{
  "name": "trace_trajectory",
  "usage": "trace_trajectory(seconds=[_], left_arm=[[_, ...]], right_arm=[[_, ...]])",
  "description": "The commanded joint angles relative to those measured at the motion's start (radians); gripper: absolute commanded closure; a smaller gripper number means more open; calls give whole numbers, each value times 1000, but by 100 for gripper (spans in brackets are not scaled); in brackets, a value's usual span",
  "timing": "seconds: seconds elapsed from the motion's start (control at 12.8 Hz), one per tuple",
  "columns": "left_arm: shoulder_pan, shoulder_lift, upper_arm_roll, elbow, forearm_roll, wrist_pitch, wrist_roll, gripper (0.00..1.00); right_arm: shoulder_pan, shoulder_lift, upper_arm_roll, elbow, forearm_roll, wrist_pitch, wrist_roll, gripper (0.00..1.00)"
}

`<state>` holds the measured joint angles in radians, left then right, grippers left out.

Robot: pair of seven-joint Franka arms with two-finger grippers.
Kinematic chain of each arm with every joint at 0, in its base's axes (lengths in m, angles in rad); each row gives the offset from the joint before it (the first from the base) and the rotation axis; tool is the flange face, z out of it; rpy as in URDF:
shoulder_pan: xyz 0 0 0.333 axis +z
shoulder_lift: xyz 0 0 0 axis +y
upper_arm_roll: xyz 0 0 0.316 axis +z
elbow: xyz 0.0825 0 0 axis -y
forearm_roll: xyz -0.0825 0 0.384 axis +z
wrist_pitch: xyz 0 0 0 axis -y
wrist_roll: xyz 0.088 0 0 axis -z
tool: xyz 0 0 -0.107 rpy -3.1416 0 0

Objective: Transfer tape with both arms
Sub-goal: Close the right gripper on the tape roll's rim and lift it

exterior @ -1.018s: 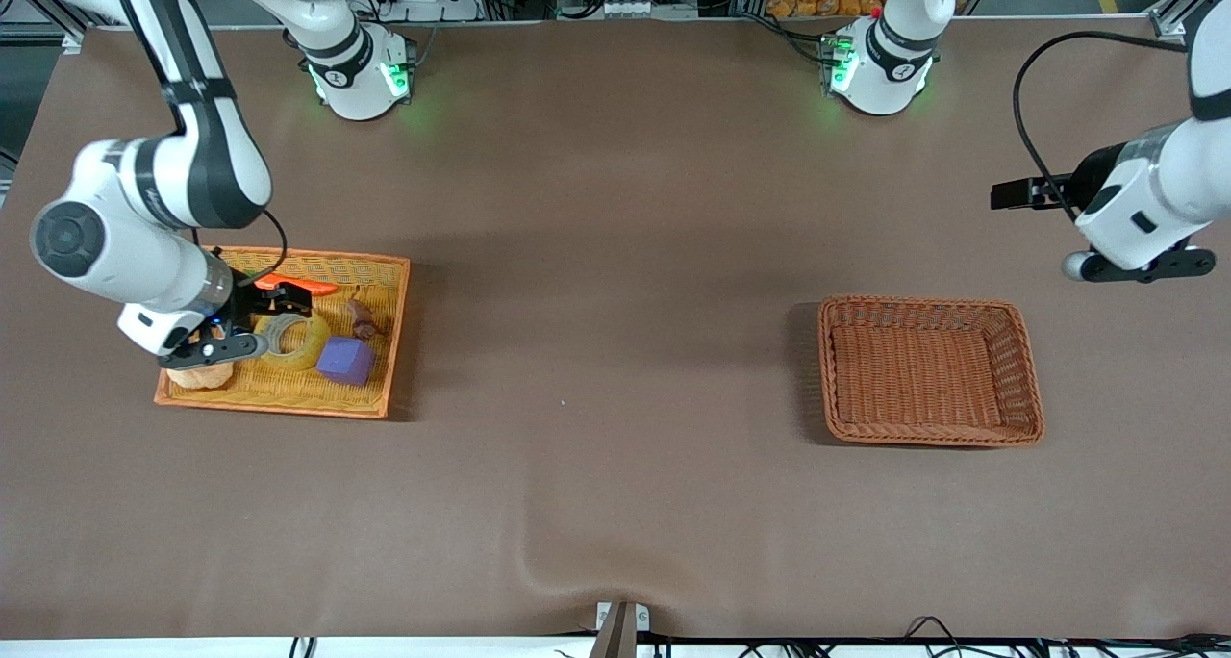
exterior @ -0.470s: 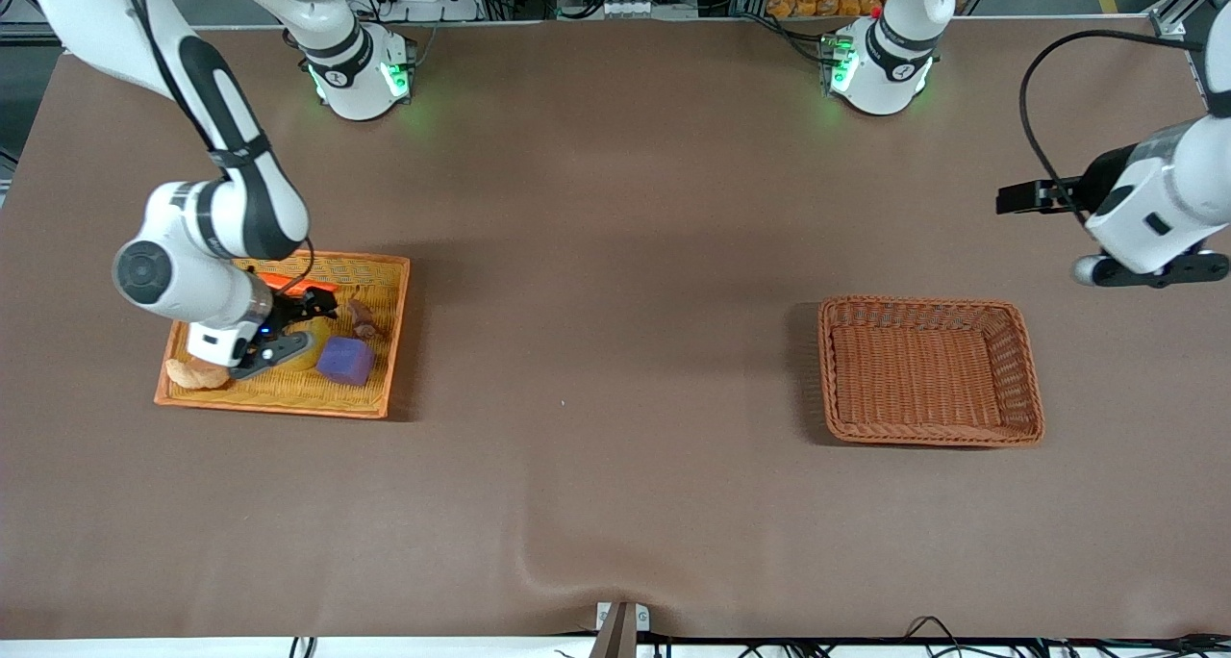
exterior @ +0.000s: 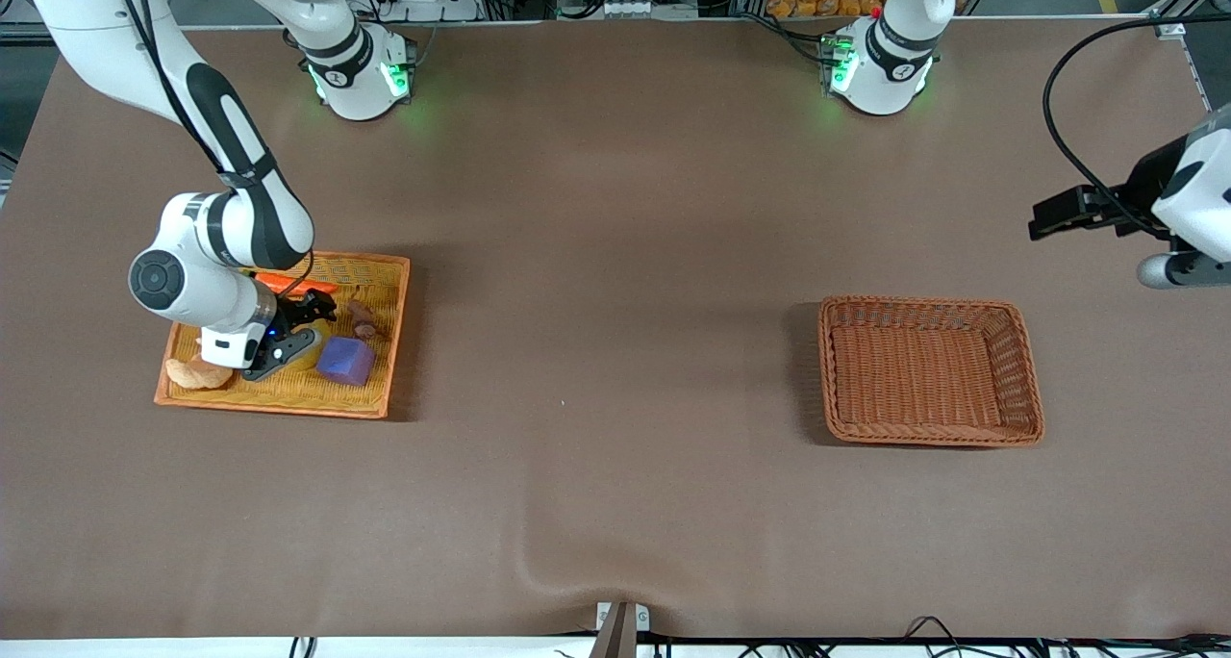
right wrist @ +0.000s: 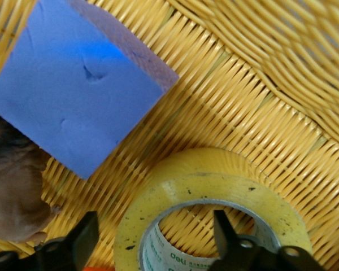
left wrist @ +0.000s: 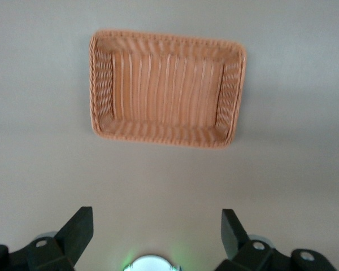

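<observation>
The right gripper (exterior: 306, 329) is down in the yellow tray (exterior: 380, 389) with its fingers spread wide, one inside the ring of the tape (right wrist: 214, 217) and one outside. The tape lies flat, hole up, beside the purple cube (exterior: 346, 360). The left gripper (left wrist: 155, 234) is moving with its fingers apart, up over the table near the brown basket (exterior: 1024, 369).
</observation>
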<state>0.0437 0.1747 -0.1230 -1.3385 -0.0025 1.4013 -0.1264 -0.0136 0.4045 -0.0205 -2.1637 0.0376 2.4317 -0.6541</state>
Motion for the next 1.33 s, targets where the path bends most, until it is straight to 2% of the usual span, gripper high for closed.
trace_trajectory(seconds=[0.0, 0.16, 0.39, 0.55, 0.78, 0.86, 1.1, 1.25], left_arm=[[-2, 17, 2, 25, 24, 88, 1, 0], [1, 17, 3, 25, 24, 155, 1, 0], [8, 20, 3, 21, 25, 214, 1, 0], [10, 23, 13, 21, 45, 225, -4, 0], [10, 35, 17, 16, 68, 326, -4, 0], [10, 49, 17, 16, 79, 362, -4, 0], [13, 58, 16, 16, 79, 384, -10, 0], [13, 60, 16, 15, 79, 384, -10, 0]], right_arm=[[-11, -1, 8, 1, 21, -5, -22, 100], [-8, -12, 8, 5, 21, -35, -21, 100], [-8, -44, 8, 106, 21, -207, -16, 100], [3, -42, 10, 230, 22, -349, -10, 100], [41, -44, 16, 468, 33, -610, 7, 100], [70, -44, 17, 534, 68, -676, 33, 100], [150, -43, 19, 622, 175, -738, 106, 100], [271, -18, 19, 668, 177, -726, 263, 100]])
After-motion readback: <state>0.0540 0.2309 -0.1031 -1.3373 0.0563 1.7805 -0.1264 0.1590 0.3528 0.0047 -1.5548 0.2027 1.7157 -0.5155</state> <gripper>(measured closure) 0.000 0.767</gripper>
